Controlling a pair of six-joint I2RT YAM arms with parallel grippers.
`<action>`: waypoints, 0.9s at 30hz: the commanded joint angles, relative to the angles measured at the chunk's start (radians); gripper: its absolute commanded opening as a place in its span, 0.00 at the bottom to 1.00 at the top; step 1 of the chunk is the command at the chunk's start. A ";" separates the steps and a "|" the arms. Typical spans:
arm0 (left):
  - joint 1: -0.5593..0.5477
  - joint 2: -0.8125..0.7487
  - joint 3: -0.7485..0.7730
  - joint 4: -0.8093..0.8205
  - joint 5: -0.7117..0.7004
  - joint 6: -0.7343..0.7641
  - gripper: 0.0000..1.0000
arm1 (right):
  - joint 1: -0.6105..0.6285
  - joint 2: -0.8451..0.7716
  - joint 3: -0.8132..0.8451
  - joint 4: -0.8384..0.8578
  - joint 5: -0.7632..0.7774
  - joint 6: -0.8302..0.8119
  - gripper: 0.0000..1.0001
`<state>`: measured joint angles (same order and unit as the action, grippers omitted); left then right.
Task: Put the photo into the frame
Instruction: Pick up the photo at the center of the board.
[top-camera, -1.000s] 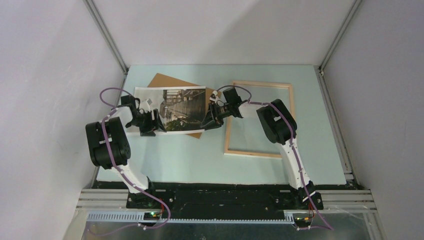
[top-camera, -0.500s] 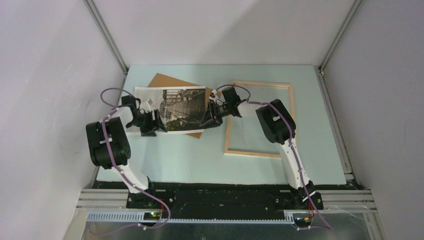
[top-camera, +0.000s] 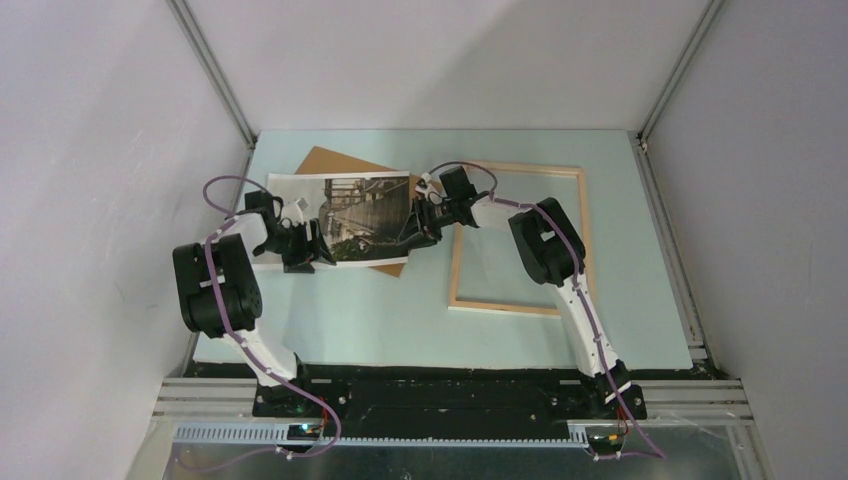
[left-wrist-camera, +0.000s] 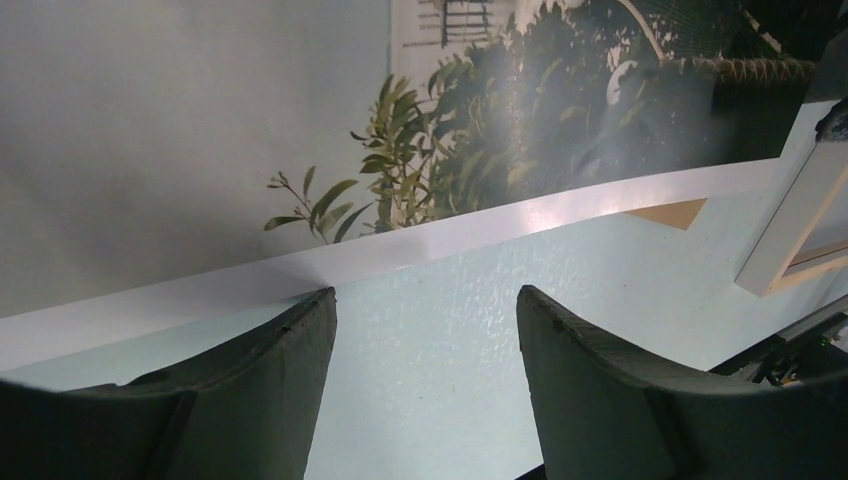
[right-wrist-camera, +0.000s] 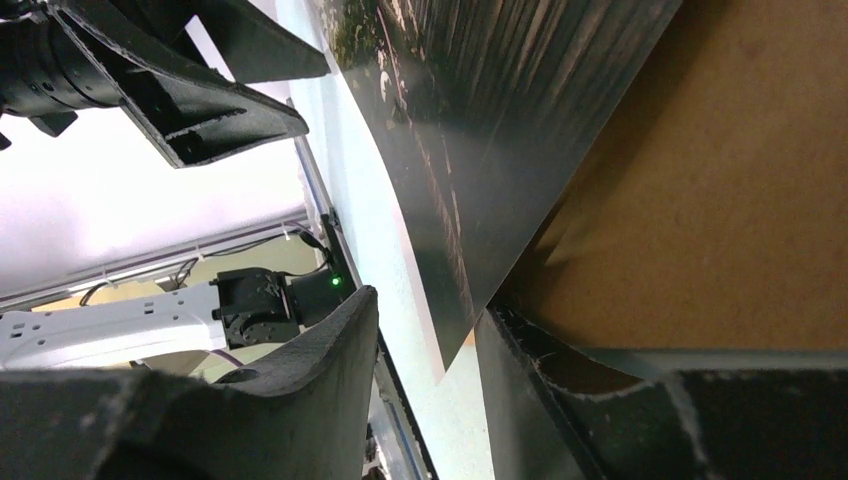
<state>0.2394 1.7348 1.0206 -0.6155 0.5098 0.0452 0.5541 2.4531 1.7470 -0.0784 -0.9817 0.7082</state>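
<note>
We see the photo (top-camera: 355, 220) lying left of centre on the table (top-camera: 400, 320). Its long axis runs left to right. The picture side faces up. It rests partly on a brown backing board (top-camera: 330, 163), whose corners stick out at the far left and near right.

The frame (top-camera: 505, 306) lies flat just right of the photo with its long axis running near to far.

The left gripper (left-wrist-camera: 425, 295) sits at the photo's near-left edge. Its 2 fingers are spread with only bare table between them, and the curved white border lies just past their tips.

The right gripper (right-wrist-camera: 430, 300) is at the photo's right end. Its jaws are apart and straddle the corner, with the board beneath.
</note>
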 joint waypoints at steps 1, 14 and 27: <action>-0.016 0.045 -0.043 -0.032 -0.013 0.034 0.73 | -0.001 0.049 0.085 0.003 0.013 -0.001 0.44; -0.017 0.036 -0.044 -0.031 0.001 0.036 0.73 | 0.005 0.090 0.139 0.024 0.035 0.040 0.22; -0.017 -0.056 -0.025 -0.031 0.010 0.045 0.84 | -0.046 -0.150 -0.039 0.004 0.112 -0.035 0.00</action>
<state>0.2367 1.7290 1.0153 -0.6174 0.5400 0.0532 0.5339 2.4470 1.7454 -0.0856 -0.9005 0.7162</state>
